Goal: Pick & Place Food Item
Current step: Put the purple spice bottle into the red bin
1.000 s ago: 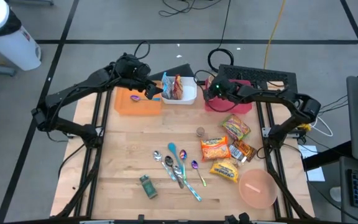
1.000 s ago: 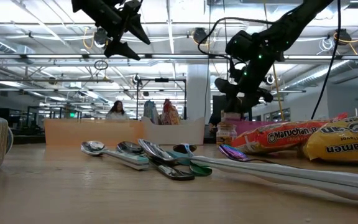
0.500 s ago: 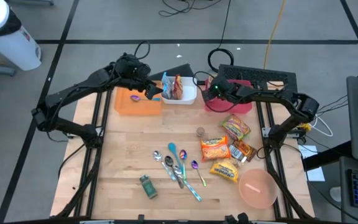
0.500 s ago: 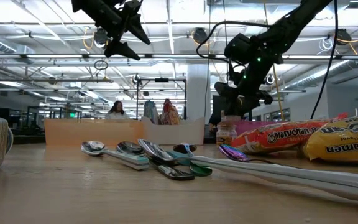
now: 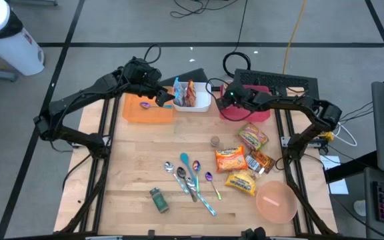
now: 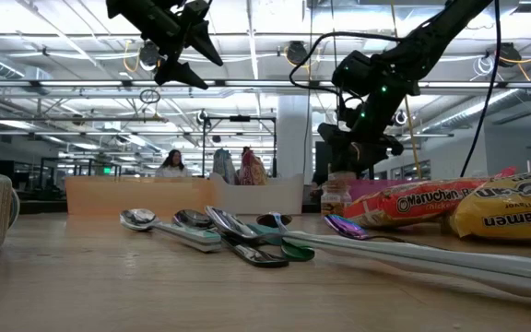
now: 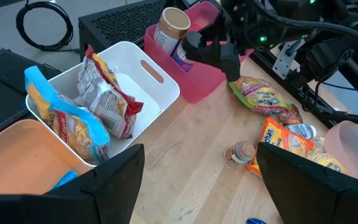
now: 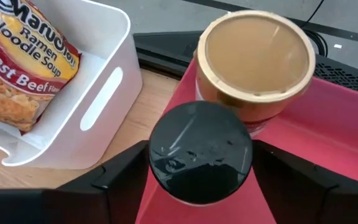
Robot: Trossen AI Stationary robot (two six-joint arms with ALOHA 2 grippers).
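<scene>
Right gripper (image 8: 201,186) opening to release black-lidded round jar (image 8: 201,152) over pink plastic bin (image 5: 245,113), twelve o'clock of table, beside gold-lidded jar (image 8: 253,62), left gripper (image 7: 194,171) parted over orange bin (image 5: 145,111).

In the high view the left arm reaches from the frame's left edge toward the upper centre, its left gripper (image 5: 160,99) raised with fingers spread wide. The right arm stretches from the right side to the upper centre, its right gripper (image 5: 227,98) pointing down, opening to release a black-lidded jar (image 8: 201,151).
</scene>
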